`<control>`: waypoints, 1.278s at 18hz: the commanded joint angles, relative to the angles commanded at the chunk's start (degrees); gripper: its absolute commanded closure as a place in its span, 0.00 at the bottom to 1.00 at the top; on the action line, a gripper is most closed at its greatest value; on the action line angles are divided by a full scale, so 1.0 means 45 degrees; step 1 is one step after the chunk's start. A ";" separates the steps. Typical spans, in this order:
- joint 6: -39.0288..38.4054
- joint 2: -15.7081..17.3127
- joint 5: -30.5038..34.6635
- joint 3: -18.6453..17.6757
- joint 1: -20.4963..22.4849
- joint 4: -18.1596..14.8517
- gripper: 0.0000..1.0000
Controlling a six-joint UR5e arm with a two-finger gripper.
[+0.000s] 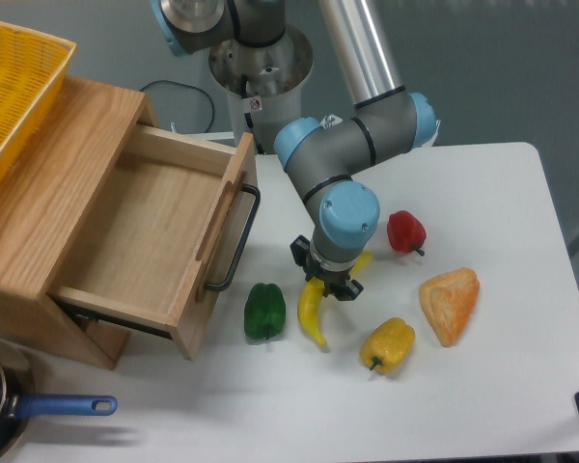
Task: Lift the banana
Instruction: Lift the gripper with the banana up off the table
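Camera view puts the banana [312, 313] on the white table [482, 386], just beside the green pepper [264, 312] and near the yellow pepper [388, 344]. Our gripper [330, 285] sits right on its middle, the wrist hiding the closure, so we cannot tell whether the jaws have clamped or merely straddle the fruit. If we are at the grasp, we want the fingers across the narrow width near the centre, then a straight lift, since an off-centre hold could let the smooth curved body swing. Its long axis runs diagonally: one pointed end toward the front edge, the other peeking out toward the red pepper [405, 231]. The bread [451, 304] and open drawer [135, 231] lie well apart.
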 joint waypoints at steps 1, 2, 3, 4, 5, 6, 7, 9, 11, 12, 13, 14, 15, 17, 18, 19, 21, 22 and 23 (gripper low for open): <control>0.0000 0.0039 -0.0019 0.0136 0.0000 -0.0039 0.55; 0.0020 0.0097 0.0000 0.0234 0.0000 -0.0059 0.55; 0.0058 0.0175 -0.0019 0.0332 0.0000 -0.0097 0.55; 0.0078 0.0253 -0.0019 0.0429 0.0000 -0.0117 0.55; 0.0078 0.0312 -0.0039 0.0546 0.0000 -0.0137 0.55; 0.0078 0.0390 -0.0039 0.0721 -0.0019 -0.0156 0.55; 0.0078 0.0546 -0.0039 0.0801 -0.0020 -0.0176 0.55; 0.0117 0.0839 -0.0078 0.0918 -0.0020 -0.0196 0.55; 0.0195 0.0956 -0.0058 0.1249 -0.0039 -0.0176 0.55; 0.0370 0.1054 -0.0058 0.1405 -0.0058 -0.0176 0.55; 0.0642 0.1152 -0.0058 0.1542 -0.0097 -0.0195 0.55; 0.1012 0.1230 -0.0058 0.1582 -0.0098 -0.0196 0.55; 0.1364 0.1308 -0.0058 0.1602 -0.0078 -0.0176 0.55; 0.1873 0.1426 -0.0058 0.1602 -0.0059 -0.0196 0.55; 0.2088 0.1445 -0.0058 0.1602 -0.0059 -0.0196 0.55; 0.2264 0.1484 -0.0058 0.1602 -0.0059 -0.0196 0.55; 0.3043 0.1601 -0.0039 0.1602 -0.0059 -0.0196 0.55; 0.3453 0.1602 0.0000 0.1583 -0.0039 -0.0196 0.55; 0.3747 0.1640 0.0155 0.1583 -0.0020 -0.0196 0.55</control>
